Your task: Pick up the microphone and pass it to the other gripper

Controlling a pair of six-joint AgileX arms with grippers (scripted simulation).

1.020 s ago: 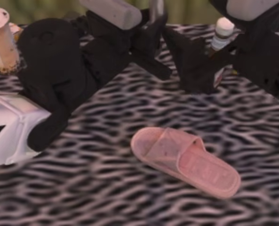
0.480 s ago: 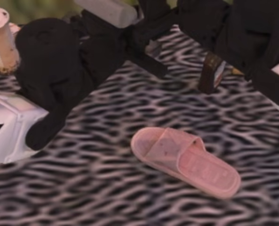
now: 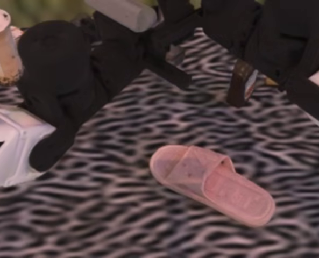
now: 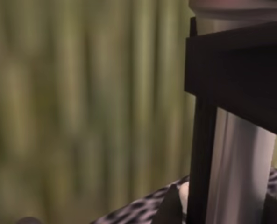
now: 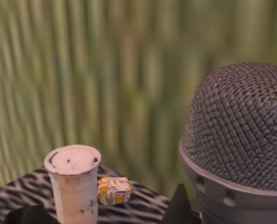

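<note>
Your microphone point(image 5: 241, 140) is up off the zebra-patterned table point(image 3: 121, 226), at the spot where the two black arms meet. In the right wrist view its silver-grey mesh head fills the space right against one dark fingertip point(image 5: 180, 207) of the right gripper point(image 5: 105, 212). The slim handle is out of sight there.

From above, the left gripper point(image 3: 172, 45), on the bulky arm with the light grey block point(image 3: 121, 12), reaches toward the right arm point(image 3: 277, 37), and the black shapes run together. One long finger point(image 3: 167, 70) of the left gripper slants below the meeting point. A small grey rounded piece point(image 3: 175, 54) sits just above that finger; you cannot be sure it is the microphone's head. You cannot tell how far either claw is spread, or which of them clamps the microphone.

In the left wrist view a dark bar crosses a pale upright cylinder point(image 4: 243, 172) very close to the claw; what that cylinder is cannot be told.

Below the left gripper, well apart, a pink rubber slipper point(image 3: 212, 183) lies flat. A dark brown upright bottle point(image 3: 242, 80) stands under the right arm. Far beyond the right gripper stand a tan paper cup point(image 5: 74, 184) and a small yellow packet point(image 5: 114, 190) just beside it.
</note>
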